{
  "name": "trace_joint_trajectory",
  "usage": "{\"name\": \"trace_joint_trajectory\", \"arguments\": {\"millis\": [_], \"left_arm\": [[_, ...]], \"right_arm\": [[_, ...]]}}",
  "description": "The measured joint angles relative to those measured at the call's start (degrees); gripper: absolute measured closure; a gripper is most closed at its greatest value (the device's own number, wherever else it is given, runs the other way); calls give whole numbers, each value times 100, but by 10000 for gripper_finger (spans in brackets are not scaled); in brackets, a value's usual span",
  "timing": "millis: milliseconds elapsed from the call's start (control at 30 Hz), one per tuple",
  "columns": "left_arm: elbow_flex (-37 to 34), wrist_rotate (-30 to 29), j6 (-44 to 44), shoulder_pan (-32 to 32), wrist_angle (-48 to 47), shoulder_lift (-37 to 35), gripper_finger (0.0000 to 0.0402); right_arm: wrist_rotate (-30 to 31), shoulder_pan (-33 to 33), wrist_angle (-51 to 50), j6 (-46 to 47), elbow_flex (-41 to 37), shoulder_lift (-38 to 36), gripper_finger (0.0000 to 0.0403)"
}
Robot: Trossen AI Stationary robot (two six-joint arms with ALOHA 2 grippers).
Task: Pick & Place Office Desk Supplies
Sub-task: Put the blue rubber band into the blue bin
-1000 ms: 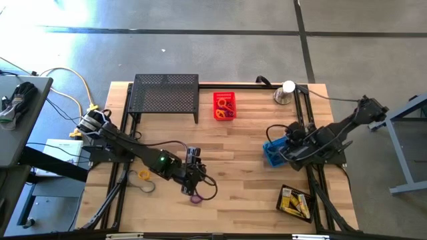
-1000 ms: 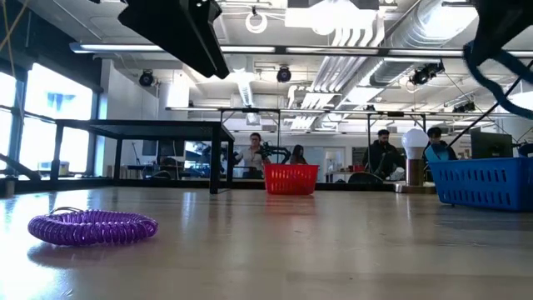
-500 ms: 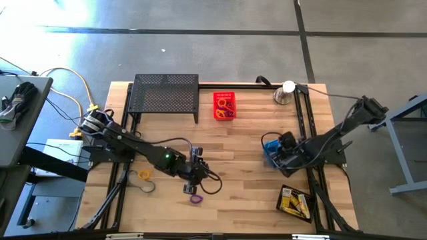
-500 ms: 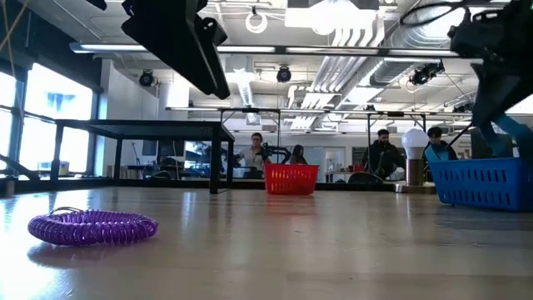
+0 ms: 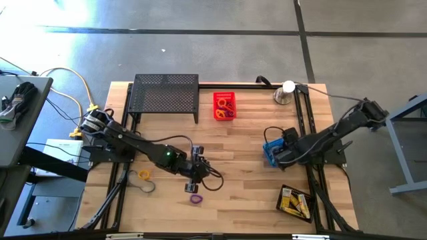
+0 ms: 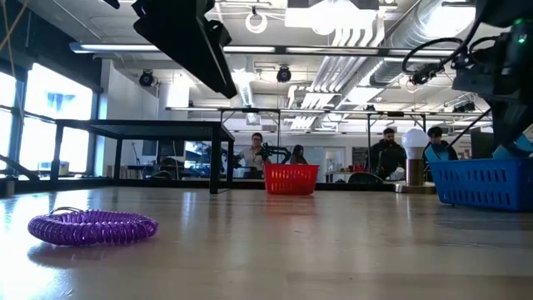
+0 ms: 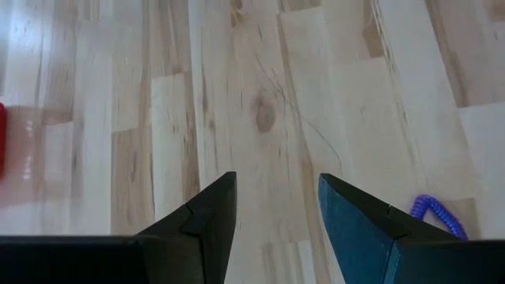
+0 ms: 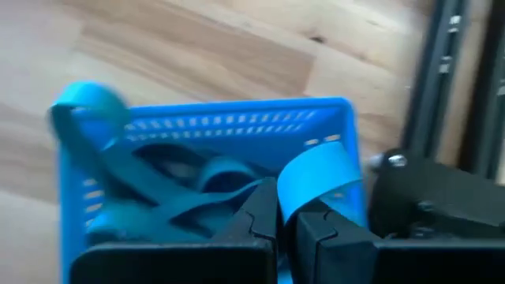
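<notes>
The table is light wood planks, and the red basket at its far middle serves as the landmark here. Just left of that basket stands the black mesh shelf, the largest thing on the table; in the low view its top shows as a dark frame.

The red basket holds a tangle of small loops, orange and yellow among them. Well to its right and nearer the front sits the blue basket, seen close in the right wrist view; it holds wide blue bands, dark and light. The right gripper is over this basket, its fingers pressed together on one light blue band, which curls up out of them.

Farther right and nearest the front edge lies a black tray with small yellow-and-white boxes in it.

The left gripper hangs over bare wood well in front of the red basket, fingers apart and gripping nothing. A purple coil lies on the table just in front of it, apart from the fingers; it also shows in the low view and at the edge of the left wrist view. A yellow loop lies farther left.
</notes>
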Motion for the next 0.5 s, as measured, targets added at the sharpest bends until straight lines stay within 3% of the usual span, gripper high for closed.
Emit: {"name": "trace_joint_trajectory", "arguments": {"millis": [233, 500], "left_arm": [[0, -2, 2, 0, 8, 0, 230], [0, -4, 2, -2, -13, 0, 230]], "right_arm": [[-178, -381, 66, -442, 2, 101, 401], [-699, -523, 746, -713, 9, 902, 401]]}}
